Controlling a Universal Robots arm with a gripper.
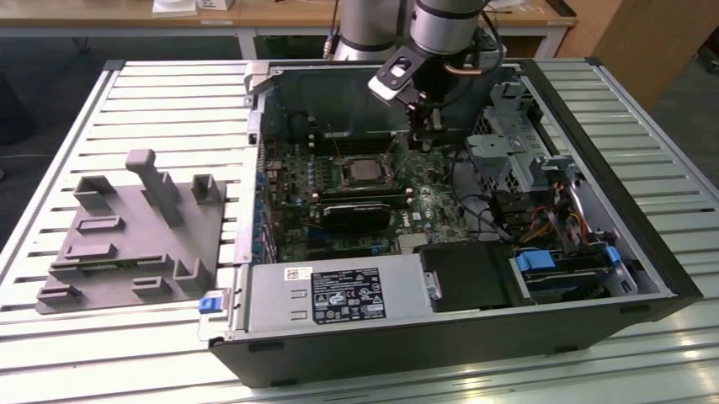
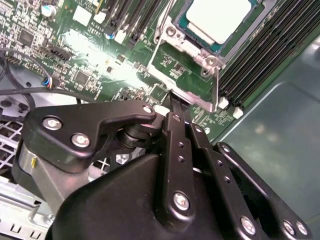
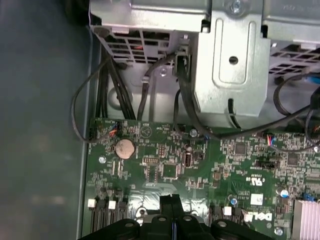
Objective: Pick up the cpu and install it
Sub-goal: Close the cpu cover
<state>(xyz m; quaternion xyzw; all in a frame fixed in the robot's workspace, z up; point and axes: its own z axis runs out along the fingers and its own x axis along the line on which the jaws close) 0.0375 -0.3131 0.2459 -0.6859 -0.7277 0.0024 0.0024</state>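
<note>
The cpu (image 1: 362, 171), a shiny silver square with a pale rim, lies flat in the socket on the green motherboard (image 1: 427, 198) inside the open computer case. In the second wrist view the cpu (image 2: 220, 17) sits inside the metal socket frame (image 2: 186, 47). My gripper (image 1: 430, 143) hangs over the board just to the exterior view's right of the socket, apart from the chip. Its black fingers meet at a narrow tip in both wrist views, gripper (image 2: 174, 102) and gripper (image 3: 170, 199), shut with nothing between them.
A large grey fixture plate (image 1: 130, 236) with upright pegs lies on the slatted table at the exterior view's left. The case holds a power supply (image 1: 337, 295), a metal drive cage (image 1: 517, 143), black cables (image 3: 100, 100) and memory slots (image 2: 255, 65) beside the socket.
</note>
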